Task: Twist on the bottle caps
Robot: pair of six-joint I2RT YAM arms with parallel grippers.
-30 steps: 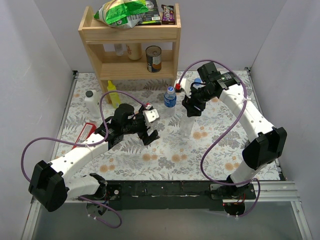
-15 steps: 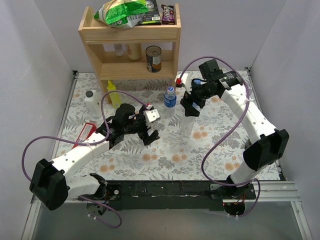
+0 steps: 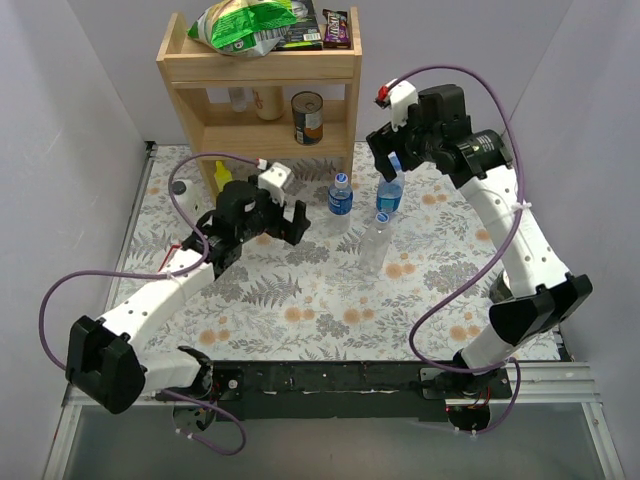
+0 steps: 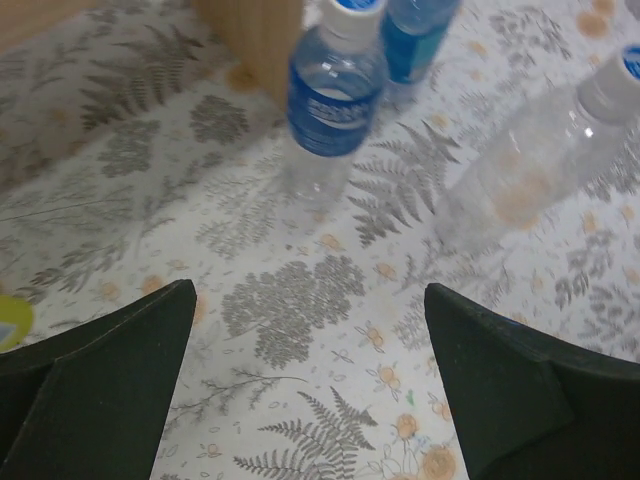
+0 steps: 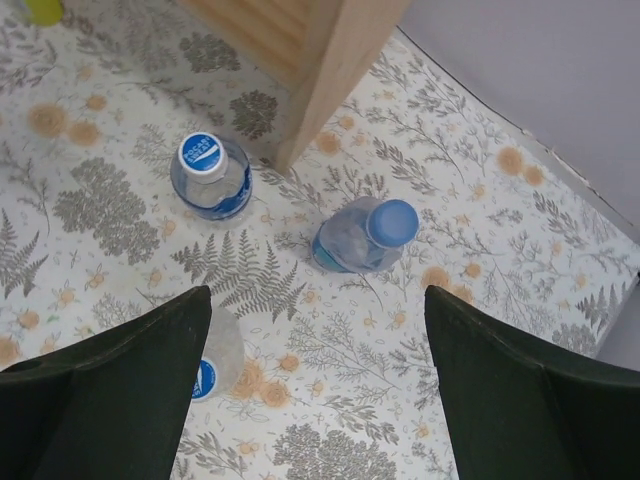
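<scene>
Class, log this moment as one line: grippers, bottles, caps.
left gripper: open, empty | right gripper: open, empty | bottles: three upright | bottle caps: all on

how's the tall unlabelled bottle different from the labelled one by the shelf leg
The tall unlabelled bottle is bare clear plastic, while the labelled bottle wears a blue band. The unlabelled one is clearly taller than the labelled one. It stands further out from the wooden shelf, and the labelled bottle stands close to the shelf's leg. Both are clear, upright and capped.

Both arms (image 3: 160,298) are white-shelled — black at joints (image 3: 100,365) (purple cables (image 3: 42,315) looping).
</scene>
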